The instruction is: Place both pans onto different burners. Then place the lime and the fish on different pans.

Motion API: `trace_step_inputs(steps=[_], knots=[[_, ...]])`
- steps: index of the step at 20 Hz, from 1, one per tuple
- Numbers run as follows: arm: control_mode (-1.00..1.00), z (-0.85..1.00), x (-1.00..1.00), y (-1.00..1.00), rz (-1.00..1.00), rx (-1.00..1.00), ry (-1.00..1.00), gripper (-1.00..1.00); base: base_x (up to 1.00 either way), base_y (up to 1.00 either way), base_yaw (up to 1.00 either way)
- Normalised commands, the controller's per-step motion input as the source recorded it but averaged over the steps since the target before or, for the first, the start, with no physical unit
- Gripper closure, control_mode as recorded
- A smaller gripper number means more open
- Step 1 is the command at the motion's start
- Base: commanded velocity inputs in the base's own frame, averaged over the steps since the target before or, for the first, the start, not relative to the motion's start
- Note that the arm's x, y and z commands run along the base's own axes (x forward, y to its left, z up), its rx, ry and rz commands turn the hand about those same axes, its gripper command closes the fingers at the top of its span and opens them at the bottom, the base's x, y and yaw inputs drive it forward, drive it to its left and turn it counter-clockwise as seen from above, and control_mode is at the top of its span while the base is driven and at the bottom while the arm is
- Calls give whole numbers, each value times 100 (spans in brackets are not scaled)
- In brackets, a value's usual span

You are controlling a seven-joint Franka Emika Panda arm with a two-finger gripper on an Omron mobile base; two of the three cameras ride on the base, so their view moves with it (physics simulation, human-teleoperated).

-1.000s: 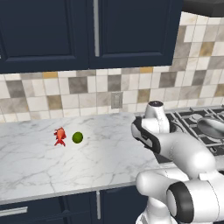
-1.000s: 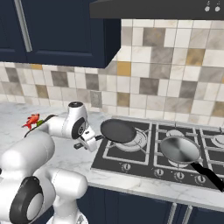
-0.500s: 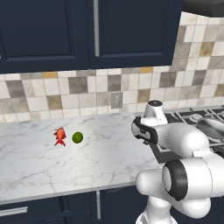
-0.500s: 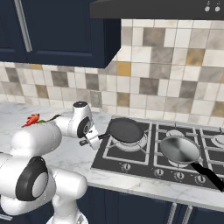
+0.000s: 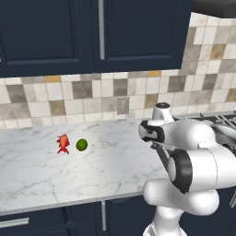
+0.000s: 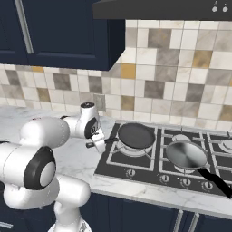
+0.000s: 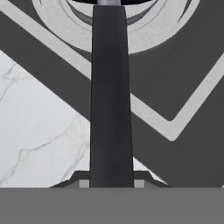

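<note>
Two-finger gripper (image 6: 94,144) clamped on matte black round pan's (image 6: 136,135) long handle, fingertips hidden at six o'clock, paler grey metal pan's (image 6: 186,154) handle cut off at four o'clock.

- This is a home kitchen.
- Dark navy wall cabinets (image 5: 92,37) hang above a beige and grey tiled backsplash (image 5: 69,94).
- A white marble surface (image 5: 69,170) meets a black gas cooktop (image 6: 172,158) under a dark range hood (image 6: 172,9).

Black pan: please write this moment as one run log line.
tool: shut on black pan handle | black pan: held above burner | fish, lime: on counter
</note>
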Motion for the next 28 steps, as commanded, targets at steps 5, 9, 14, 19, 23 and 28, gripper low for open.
trace_step_inputs(steps=[5, 9, 14, 19, 23, 28], knots=[[-100, -17, 0, 0, -3, 0, 0, 100, 0, 0, 0], [-100, -17, 0, 9, 0, 0, 0, 100, 0, 0, 0], [-100, -11, 0, 6, 0, 0, 0, -100, 0, 0, 0], [-100, 0, 0, 0, 0, 0, 0, -100, 0, 0, 0], [-100, 6, 0, 0, 0, 0, -1, -100, 0, 0, 0], [-100, 52, -10, 0, 0, 0, 0, -100, 0, 0, 0]])
